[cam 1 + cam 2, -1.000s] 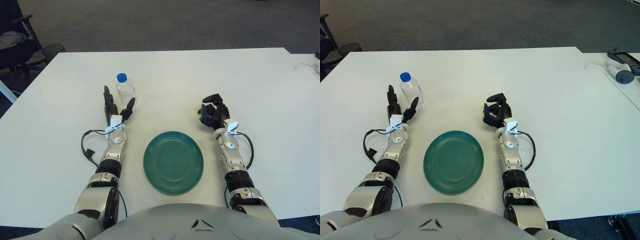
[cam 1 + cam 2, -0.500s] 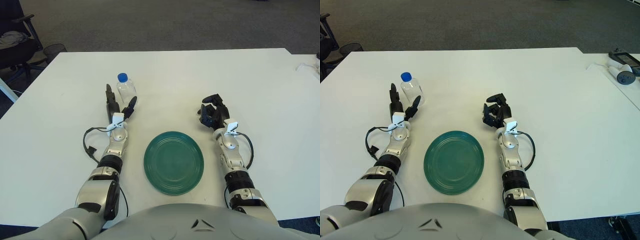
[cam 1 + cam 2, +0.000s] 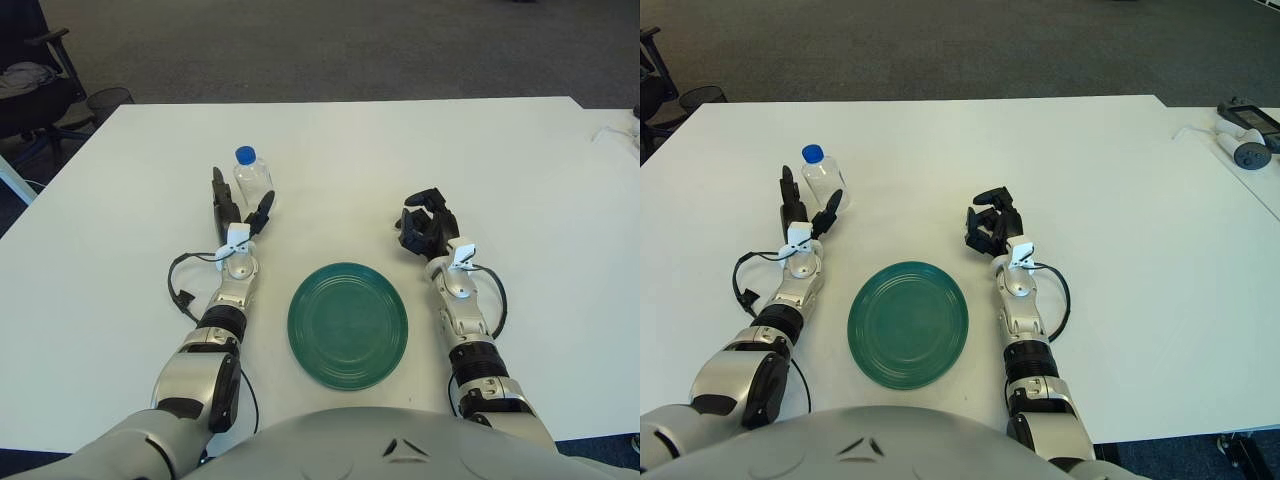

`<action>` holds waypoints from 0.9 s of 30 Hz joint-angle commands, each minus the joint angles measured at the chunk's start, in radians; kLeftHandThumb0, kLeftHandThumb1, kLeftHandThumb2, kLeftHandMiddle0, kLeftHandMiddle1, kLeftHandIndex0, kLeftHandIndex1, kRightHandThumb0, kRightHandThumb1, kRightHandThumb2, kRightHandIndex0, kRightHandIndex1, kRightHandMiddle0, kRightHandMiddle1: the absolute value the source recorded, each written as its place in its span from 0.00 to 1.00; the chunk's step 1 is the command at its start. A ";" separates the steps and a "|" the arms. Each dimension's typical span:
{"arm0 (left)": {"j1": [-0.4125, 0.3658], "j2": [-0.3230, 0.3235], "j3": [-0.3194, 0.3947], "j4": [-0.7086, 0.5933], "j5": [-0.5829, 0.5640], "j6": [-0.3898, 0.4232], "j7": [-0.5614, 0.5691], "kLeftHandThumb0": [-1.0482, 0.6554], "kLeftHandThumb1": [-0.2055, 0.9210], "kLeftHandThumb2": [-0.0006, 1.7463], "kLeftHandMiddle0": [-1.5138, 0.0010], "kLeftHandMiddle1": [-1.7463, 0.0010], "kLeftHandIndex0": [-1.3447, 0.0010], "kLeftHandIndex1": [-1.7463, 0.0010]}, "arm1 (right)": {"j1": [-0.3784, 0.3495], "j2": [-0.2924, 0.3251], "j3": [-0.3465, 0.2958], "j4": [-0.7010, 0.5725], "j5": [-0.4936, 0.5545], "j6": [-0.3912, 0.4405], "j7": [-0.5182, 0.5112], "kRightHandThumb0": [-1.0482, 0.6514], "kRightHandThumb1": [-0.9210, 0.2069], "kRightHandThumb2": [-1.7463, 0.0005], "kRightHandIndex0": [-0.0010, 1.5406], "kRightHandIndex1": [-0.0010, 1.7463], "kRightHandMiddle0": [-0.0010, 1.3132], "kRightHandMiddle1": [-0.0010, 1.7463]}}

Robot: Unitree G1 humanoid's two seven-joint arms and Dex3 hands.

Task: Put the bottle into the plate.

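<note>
A clear plastic bottle (image 3: 252,178) with a blue cap stands upright on the white table (image 3: 120,180), far left of centre. My left hand (image 3: 236,208) is just in front of it with fingers spread open, the bottle close between and behind the fingertips, not gripped. A dark green round plate (image 3: 347,324) lies near the table's front edge, between my arms. My right hand (image 3: 426,224) rests on the table right of the plate, fingers curled, holding nothing.
A second white table stands to the right with a small grey device (image 3: 1246,148) and a cable on it. A black office chair (image 3: 30,90) stands at the far left beyond the table. Grey carpet lies behind.
My left hand has moved slightly forward toward the bottle, fingers still spread. The right hand, plate and bottle have not moved.
</note>
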 commanded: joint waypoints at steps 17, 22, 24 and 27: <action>-0.127 0.054 -0.016 0.183 -0.005 0.059 -0.053 0.00 1.00 0.06 0.98 0.88 0.99 0.89 | 0.039 0.018 0.004 0.006 0.014 0.045 0.002 0.61 0.37 0.38 0.33 0.95 0.20 1.00; -0.158 0.061 -0.032 0.210 0.011 0.072 -0.042 0.00 0.99 0.06 1.00 0.79 1.00 0.77 | 0.044 0.022 0.005 0.000 0.010 0.046 -0.002 0.61 0.37 0.38 0.33 0.95 0.20 1.00; -0.166 0.061 -0.039 0.215 0.014 0.074 -0.040 0.00 0.99 0.05 1.00 0.77 1.00 0.75 | 0.044 0.022 0.005 -0.001 0.010 0.049 -0.002 0.61 0.37 0.38 0.33 0.95 0.20 1.00; -0.180 0.059 -0.049 0.218 0.019 0.077 -0.039 0.00 0.99 0.05 1.00 0.76 1.00 0.73 | 0.048 0.025 0.006 -0.007 0.011 0.054 -0.001 0.61 0.37 0.38 0.33 0.95 0.20 0.99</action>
